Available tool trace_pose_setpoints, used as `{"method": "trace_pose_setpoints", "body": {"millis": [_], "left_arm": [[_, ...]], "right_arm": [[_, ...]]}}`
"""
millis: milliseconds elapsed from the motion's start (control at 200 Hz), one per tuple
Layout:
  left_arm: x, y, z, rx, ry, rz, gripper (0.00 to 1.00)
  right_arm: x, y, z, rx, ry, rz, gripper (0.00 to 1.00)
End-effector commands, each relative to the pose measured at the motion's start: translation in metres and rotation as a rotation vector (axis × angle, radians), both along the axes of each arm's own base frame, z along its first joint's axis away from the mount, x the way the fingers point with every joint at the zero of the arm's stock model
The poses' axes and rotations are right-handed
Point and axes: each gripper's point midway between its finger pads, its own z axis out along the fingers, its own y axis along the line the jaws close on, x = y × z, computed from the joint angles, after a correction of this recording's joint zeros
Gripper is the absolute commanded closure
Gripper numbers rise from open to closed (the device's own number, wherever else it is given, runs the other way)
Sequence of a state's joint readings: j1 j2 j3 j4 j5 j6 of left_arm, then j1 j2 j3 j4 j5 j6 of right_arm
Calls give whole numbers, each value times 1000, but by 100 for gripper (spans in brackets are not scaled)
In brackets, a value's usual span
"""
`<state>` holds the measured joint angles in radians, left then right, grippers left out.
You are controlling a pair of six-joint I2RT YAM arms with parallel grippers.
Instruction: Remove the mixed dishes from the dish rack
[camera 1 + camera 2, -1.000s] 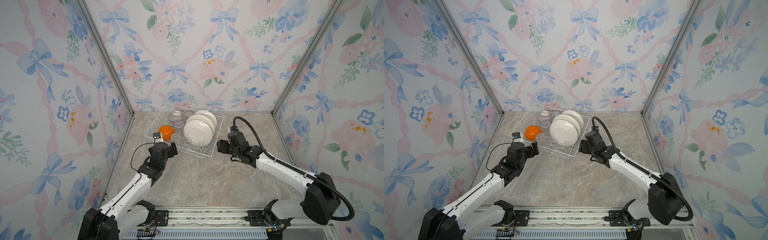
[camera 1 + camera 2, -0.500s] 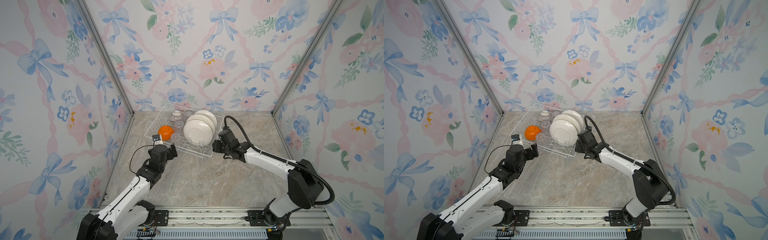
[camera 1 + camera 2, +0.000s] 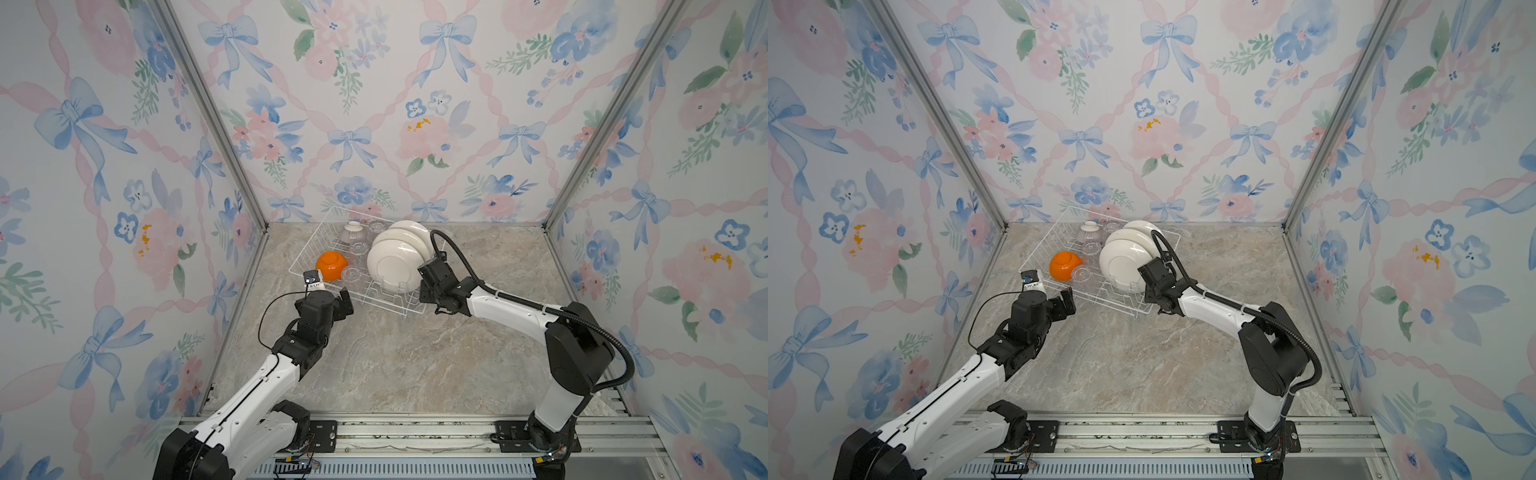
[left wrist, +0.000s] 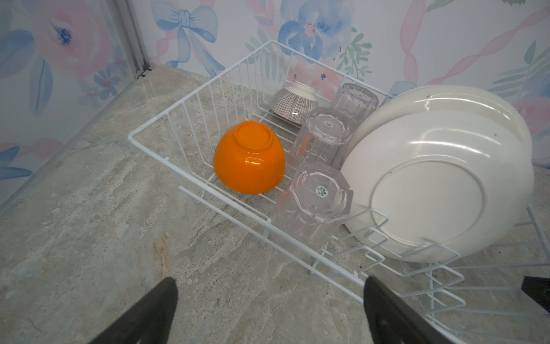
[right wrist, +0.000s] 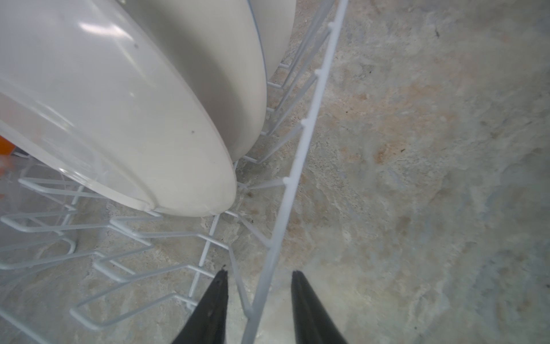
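- The left end effector (image 4: pixel 269 287) is still just off the near corner of the dish rack (image 4: pixel 190 97). Its fingers are still spread wide and hold nothing.
- Every dish is still in the rack: the orange bowl (image 4: pixel 248 158) upside down, the clear tumblers (image 4: pixel 315 202) and the pale ribbed bowl (image 4: pixel 293 104) behind it, and the white plates (image 4: pixel 440 184) standing in the prongs.
- The right end effector (image 5: pixel 259 272) has swung in to the rack's right rim. Its jaws have narrowed and now straddle the wire, with a gap still on each side.
- I take that as getting ready to grip the rack, so unloading has not begun.
- The marbled surface (image 3: pixel 395 365) around the rack is bare, and flowered wallpaper (image 3: pixel 374 104) closes in three sides.
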<state>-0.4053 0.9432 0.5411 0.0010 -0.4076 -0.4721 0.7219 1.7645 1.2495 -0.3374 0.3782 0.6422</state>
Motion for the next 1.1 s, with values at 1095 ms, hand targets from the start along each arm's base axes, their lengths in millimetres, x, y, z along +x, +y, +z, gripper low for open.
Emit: {"method": "trace_pose_setpoints", "body": {"millis": [1095], "left_arm": [[-1, 0, -1, 20, 3, -6, 2]], "right_arm": [[-86, -156, -35, -199, 122, -340, 77]]}}
